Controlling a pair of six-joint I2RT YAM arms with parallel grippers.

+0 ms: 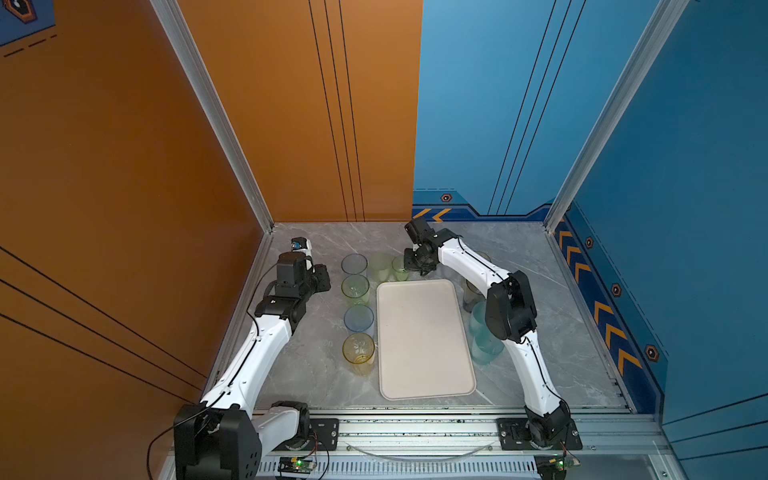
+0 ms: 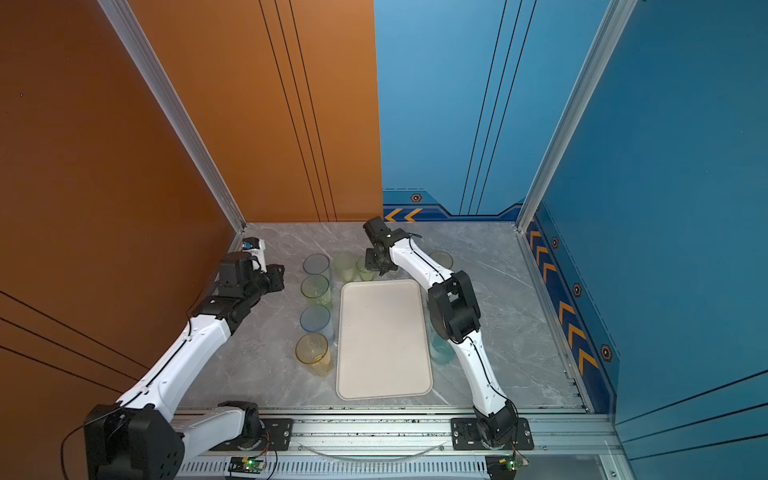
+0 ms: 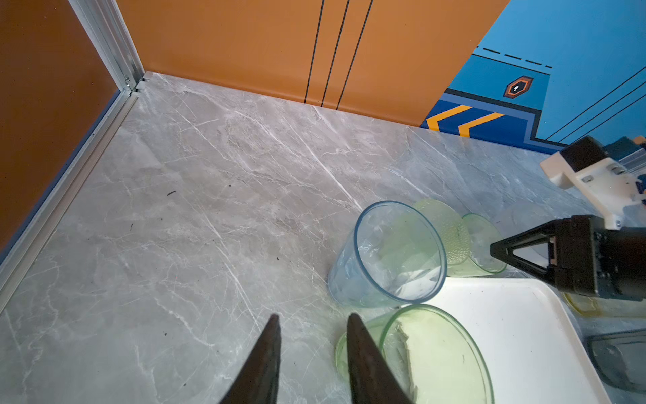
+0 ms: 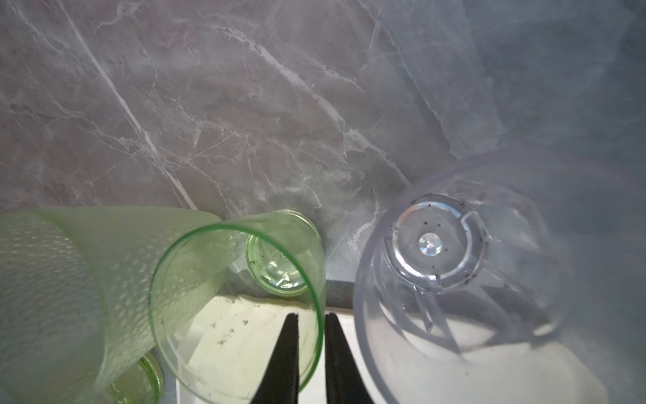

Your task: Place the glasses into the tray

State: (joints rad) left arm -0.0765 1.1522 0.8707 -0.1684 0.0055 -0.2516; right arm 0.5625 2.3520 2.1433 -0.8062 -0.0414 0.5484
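Observation:
The cream tray (image 1: 424,340) lies flat in the middle of the table. Just beyond its far edge stands a small green glass (image 1: 400,268) (image 4: 195,280). My right gripper (image 1: 411,266) (image 4: 311,316) is shut on that glass's rim, one finger inside and one outside. A frosted green glass (image 4: 63,280) and a clear glass (image 4: 437,245) flank it. Four more glasses stand in a column left of the tray: grey-blue (image 1: 354,264), green (image 1: 355,289), blue (image 1: 358,319), yellow (image 1: 358,351). My left gripper (image 1: 326,282) (image 3: 313,318) is open and empty beside the green one (image 3: 437,353).
Right of the tray, partly hidden under my right arm, stand a smoky glass (image 1: 471,293), teal glasses (image 1: 482,345) and another glass (image 2: 440,259) farther back. Orange and blue walls close the table's left, back and right sides.

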